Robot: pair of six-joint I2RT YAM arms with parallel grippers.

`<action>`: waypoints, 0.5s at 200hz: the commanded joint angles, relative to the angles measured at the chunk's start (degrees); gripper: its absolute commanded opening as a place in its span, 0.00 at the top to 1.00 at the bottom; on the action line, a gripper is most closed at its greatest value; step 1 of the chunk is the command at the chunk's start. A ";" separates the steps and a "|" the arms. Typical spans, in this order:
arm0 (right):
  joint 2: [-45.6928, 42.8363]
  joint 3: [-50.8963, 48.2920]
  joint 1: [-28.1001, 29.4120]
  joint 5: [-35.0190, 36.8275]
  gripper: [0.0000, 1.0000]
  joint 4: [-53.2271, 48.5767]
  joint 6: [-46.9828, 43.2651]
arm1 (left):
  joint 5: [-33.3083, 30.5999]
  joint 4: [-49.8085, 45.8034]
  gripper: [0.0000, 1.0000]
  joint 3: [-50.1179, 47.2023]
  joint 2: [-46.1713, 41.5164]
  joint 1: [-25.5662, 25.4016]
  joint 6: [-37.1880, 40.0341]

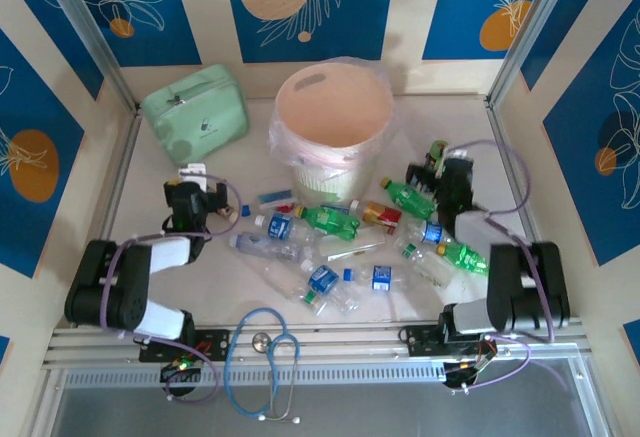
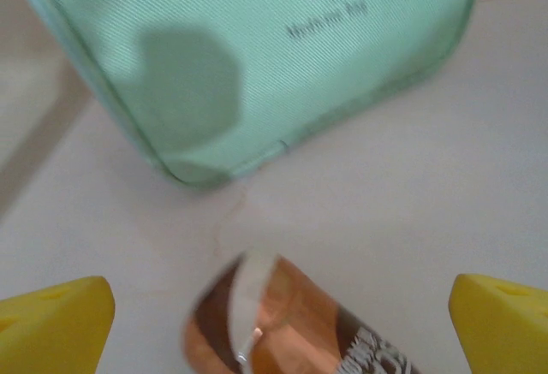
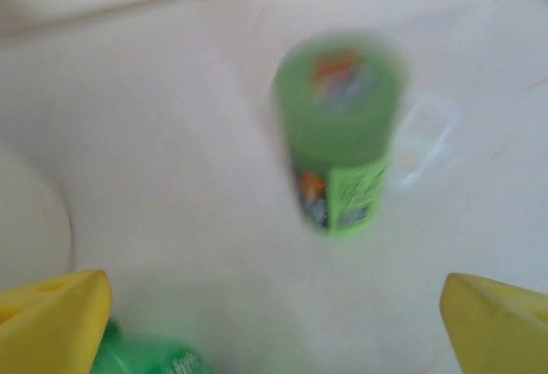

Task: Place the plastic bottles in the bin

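Blue-and-cream leaf-print walls all round, cream tabletop [image 1: 225, 282] underneath.

Left claw [image 2: 278, 329] first: yellow fingers [image 2: 53, 323] spread as wide as they go, nothing gripped. Low down between them lies a copper-brown round container [image 2: 282, 318] with a printed label. I can't tell if it's one of the bottles. Just past the fingertips is the mint-green fabric zip case [image 2: 257, 57], which isn't part of the job.

Right claw [image 3: 274, 327] is the same story: jaws fully apart, empty. A crinkly green plastic bottle [image 3: 141, 359] pokes in close beside one fingertip. Straight ahead stands a small green-topped cylinder [image 3: 338, 134] — blurry, but not a bottle by the look of it.

My guess is both claws are held wide so they can straddle a bottle lying on its side.

From overhead, the see-through plastic bottles [image 1: 320, 252] lie scattered flat between the two claws. The bin [image 1: 330, 162] is a round cream-white bucket with a peach inside and a clear liner. It sits beyond and between both claws — probably so either arm can reach it — and its inside looks bare. A blue stethoscope [image 1: 262, 362] lies back by the arm bases.
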 commanded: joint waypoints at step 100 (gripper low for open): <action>-10.00 28.36 6.74 10.74 0.01 -74.74 32.07 | 1.83 -63.95 0.01 25.44 -21.90 -23.38 -33.95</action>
